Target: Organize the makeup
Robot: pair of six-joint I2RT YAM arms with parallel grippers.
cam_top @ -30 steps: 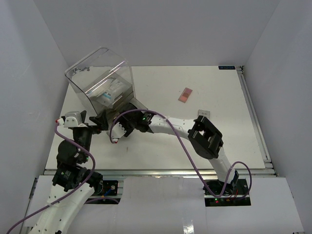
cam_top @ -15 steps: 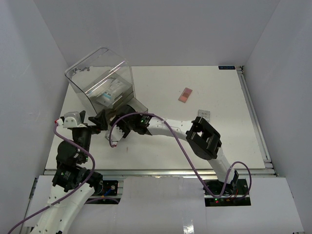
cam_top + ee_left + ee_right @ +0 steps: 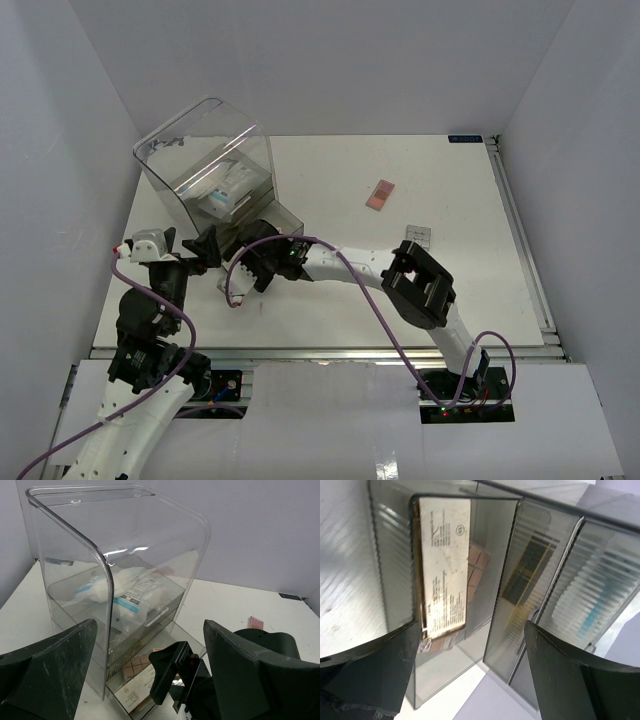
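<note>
Partly done: white-blue printed sachets (image 3: 125, 592) and brown square-pan palette (image 3: 136, 667) stowed in clear plastic drawer box (image 3: 205, 160), upper left. Out on white surface (image 3: 450, 290), centre-right: flat pink palette (image 3: 380, 194), small pale sachet (image 3: 417, 235). Released, empty: left hand (image 3: 206, 247), right hand (image 3: 252, 268).

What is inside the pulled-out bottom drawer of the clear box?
A brown palette and a flat item with a white label are in the drawer; anything beneath them is hidden.
</note>
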